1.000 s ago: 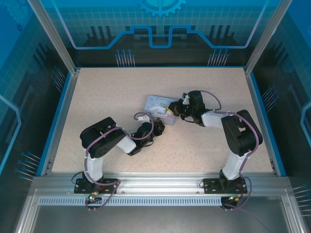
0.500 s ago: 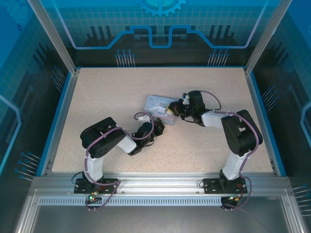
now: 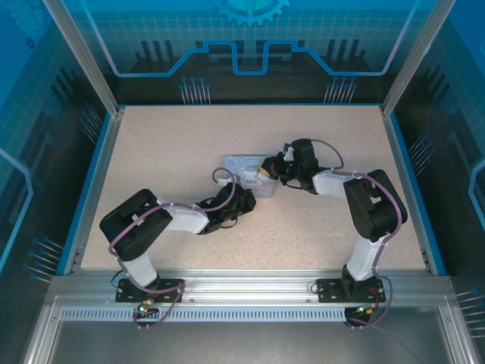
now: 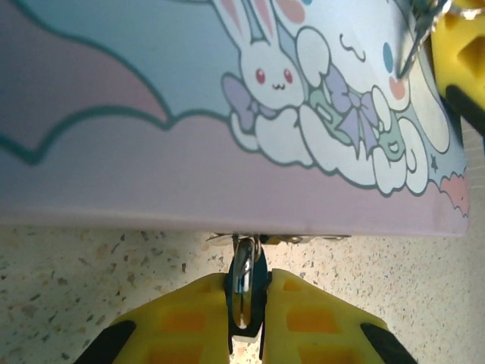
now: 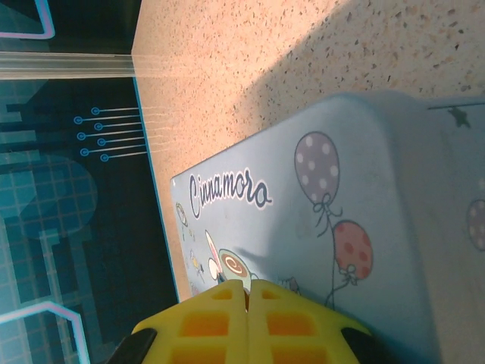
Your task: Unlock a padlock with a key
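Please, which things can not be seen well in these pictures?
Padlock, left wrist view: its body is hidden between the left tool's fingers; a silvery loop shows.
Key, right wrist view: the right tool's fingers are pressed together; whether they hold it cannot be told.
Thin metal piece, left wrist view: cut off by the top edge; key or not, unclear.
Top view: padlock too small to see.

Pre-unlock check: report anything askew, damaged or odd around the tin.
Nothing stands out. The tin lies flat, lid shut; the left gripper pinches the padlock at its hasp, the right gripper holds what looks like the key above the lid.
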